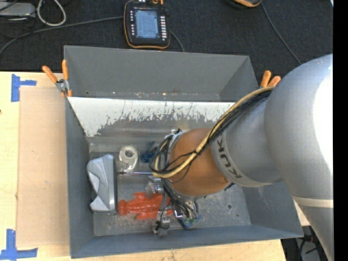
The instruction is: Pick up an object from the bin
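Note:
My gripper (162,222) is low in the bin's front middle, right at the right end of a red-orange lumpy plastic toy (137,205) lying flat on the floor. Whether it touches the toy is hidden by the wrist above it. A small thing with blue and green parts (188,217) lies just right of the gripper. Behind the toy a thin silver rod (134,173) lies crosswise.
A grey-white folded thing (103,184) leans along the left wall. A small pale cylinder (128,155) and a blue thing (148,156) sit toward the back. The arm and its orange wrist cover hide the bin's middle and right.

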